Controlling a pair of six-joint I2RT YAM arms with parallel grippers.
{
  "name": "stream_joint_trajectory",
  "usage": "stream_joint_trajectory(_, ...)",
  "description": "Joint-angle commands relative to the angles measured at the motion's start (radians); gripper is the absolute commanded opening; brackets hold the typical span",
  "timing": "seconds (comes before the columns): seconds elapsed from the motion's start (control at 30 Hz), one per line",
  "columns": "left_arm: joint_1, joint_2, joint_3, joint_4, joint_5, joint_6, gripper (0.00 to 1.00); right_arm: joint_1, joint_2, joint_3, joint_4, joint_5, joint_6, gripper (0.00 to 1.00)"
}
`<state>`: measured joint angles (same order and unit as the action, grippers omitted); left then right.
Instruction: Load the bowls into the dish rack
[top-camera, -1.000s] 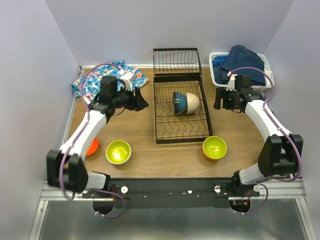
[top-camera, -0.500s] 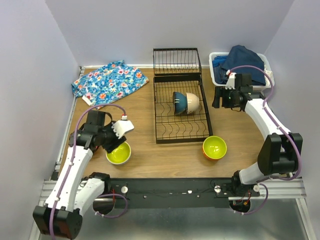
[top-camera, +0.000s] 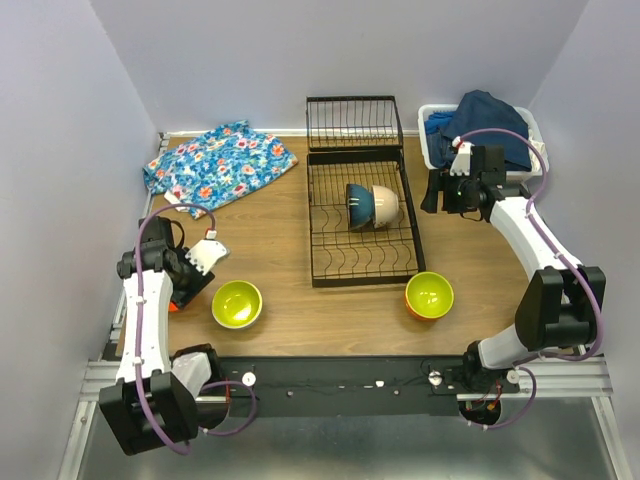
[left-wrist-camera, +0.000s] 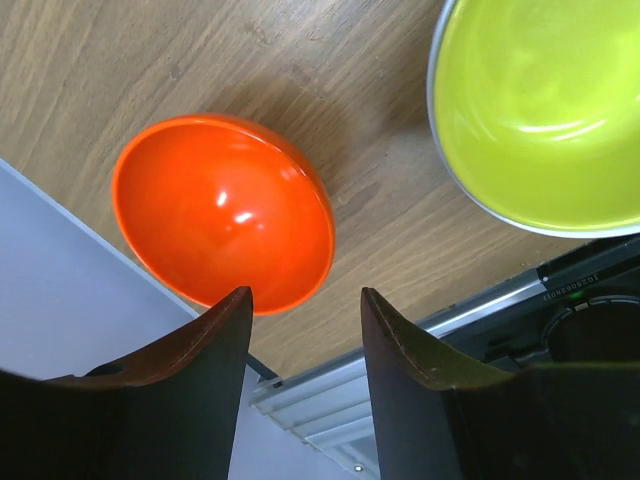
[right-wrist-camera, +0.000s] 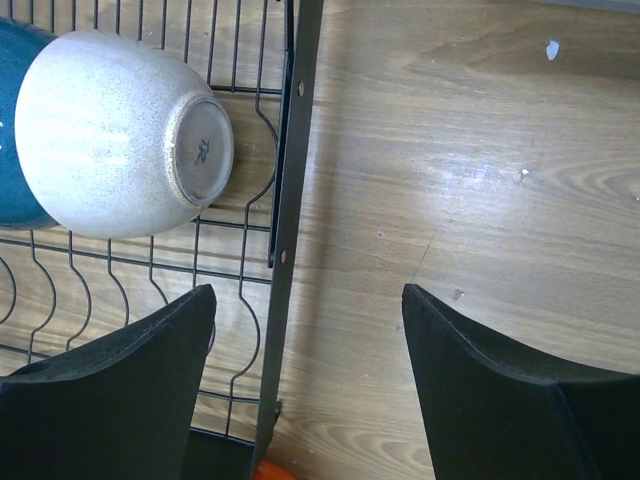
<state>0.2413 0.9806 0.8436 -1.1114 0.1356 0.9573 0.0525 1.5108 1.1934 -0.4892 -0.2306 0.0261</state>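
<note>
From above, the dish rack (top-camera: 365, 215) holds a blue bowl (top-camera: 358, 205) and a beige bowl (top-camera: 387, 204); the left wrist view shows the left claw (left-wrist-camera: 305, 295) part open and empty by the red-orange bowl (left-wrist-camera: 222, 210) at near left; the right wrist view shows the right claw (right-wrist-camera: 308, 292) wide and empty beside the dish rack's right edge.

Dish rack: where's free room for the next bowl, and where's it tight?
Free: the dish rack slots between the dark blue bowl and beige bowl and its near rim, and the strip behind them toward the end panel. Bare tabletop also left of the rack, up to the floral cloth. Tight: rack middle, where both bowls sit side by side.
</note>
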Motion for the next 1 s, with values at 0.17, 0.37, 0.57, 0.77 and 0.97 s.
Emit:
stream_joint_trajectory(0.17,0.009,0.067,0.076,0.076,0.039,-0.063,0.55,0.004,-0.055,0.027,-0.052,0.004,-0.073,0.83)
stream_joint_trajectory(0.37,-0.119,0.124,0.354,0.029,0.199,-0.138,0.55,0.001,-0.077,0.089,-0.388,0.011,-0.33,0.82)
stream_joint_trajectory(0.57,-0.514,0.124,0.434,0.102,0.315,-0.183,0.59,-0.112,-0.118,0.072,-0.431,-0.022,-0.31,0.81)
stream_joint_trajectory(0.77,-0.838,0.22,0.442,0.212,0.328,-0.226,0.62,-0.195,-0.126,0.106,-0.428,-0.038,-0.261,0.81)
stream_joint_trajectory(0.97,-1.105,0.39,0.429,0.453,0.243,-0.201,0.6,-0.308,-0.117,0.133,-0.442,-0.03,-0.2,0.81)
